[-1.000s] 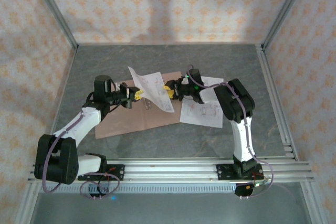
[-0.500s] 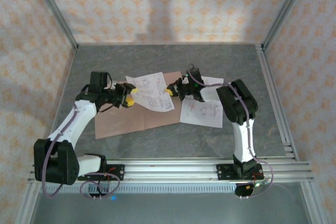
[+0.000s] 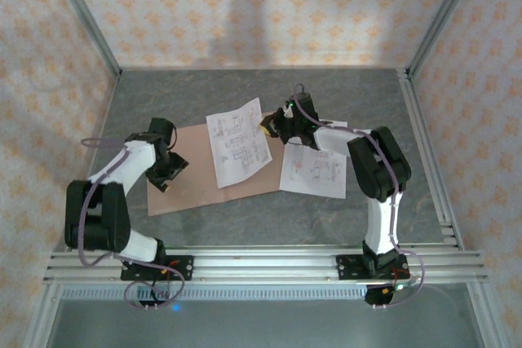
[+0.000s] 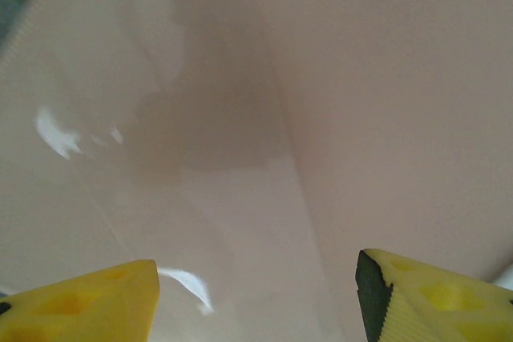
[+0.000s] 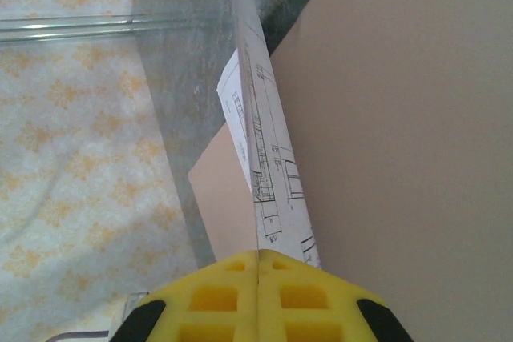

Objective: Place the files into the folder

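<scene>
One folder (image 3: 192, 189) lay open on the table (image 3: 245, 91). Two files were counted: one sheet (image 3: 238, 143) over the folder, its edge pinched by the right gripper (image 3: 269, 125), and a second sheet (image 3: 314, 173) on the table just beside the folder. The left gripper (image 3: 165, 177) hovered above the folder with its jaws spread.

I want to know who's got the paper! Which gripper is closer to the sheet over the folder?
Right. The right gripper is shut on the sheet at its far right edge; the left gripper hangs open over the folder near its left end, apart from the sheet.
</scene>
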You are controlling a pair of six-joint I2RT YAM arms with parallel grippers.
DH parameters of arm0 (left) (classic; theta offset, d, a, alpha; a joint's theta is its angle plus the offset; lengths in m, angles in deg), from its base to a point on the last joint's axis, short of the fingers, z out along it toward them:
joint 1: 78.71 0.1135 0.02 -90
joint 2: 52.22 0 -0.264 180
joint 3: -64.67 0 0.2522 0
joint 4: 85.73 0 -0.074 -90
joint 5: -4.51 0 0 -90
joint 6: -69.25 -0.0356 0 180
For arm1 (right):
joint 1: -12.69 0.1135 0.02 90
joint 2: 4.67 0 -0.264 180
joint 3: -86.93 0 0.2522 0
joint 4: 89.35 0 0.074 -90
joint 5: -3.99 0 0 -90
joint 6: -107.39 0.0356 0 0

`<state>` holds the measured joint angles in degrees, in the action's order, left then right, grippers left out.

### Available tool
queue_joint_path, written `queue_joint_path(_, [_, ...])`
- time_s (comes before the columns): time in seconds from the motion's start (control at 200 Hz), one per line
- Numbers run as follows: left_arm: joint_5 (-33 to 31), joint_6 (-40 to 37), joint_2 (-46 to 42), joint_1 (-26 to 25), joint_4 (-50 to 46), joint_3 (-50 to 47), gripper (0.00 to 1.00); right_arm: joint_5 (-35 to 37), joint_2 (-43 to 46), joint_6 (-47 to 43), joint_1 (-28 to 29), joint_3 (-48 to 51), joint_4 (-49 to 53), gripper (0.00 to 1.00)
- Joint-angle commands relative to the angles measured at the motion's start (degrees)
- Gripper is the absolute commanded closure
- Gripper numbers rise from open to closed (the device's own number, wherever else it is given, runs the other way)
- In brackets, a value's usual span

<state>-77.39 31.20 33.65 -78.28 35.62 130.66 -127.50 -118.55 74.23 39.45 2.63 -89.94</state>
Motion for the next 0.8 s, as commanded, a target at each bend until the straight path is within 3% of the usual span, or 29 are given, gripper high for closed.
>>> queue_joint_path(0.0, [-11.11, -3.2, 5.44, 0.41, -1.54, 3.63, 0.33, 4.71, -0.09, -4.44, 1.0, -2.38, 1.64, 1.0])
queue_joint_path(0.23, [-6.95, -8.26, 14.58, -0.65, 5.17, 4.4, 0.44, 12.04, 3.47, -11.0, 3.59, -3.0, 2.23, 1.0])
queue_joint_path(0.36, [-5.36, -10.21, 16.14, -5.12, 6.46, 6.83, 0.51, 17.24, 5.51, -15.75, 5.24, -3.01, 2.53, 1.0])
queue_joint_path(0.65, [-0.5, -9.76, 18.12, -10.63, 7.37, 10.99, 0.54, 24.63, 8.02, -21.03, 5.54, -1.37, -0.86, 1.0])
queue_joint_path(0.796, [-5.45, -11.26, 13.7, -12.63, 4.21, 14.04, 0.48, 25.94, 8.69, -21.85, 5.51, -0.53, -4.27, 1.0])
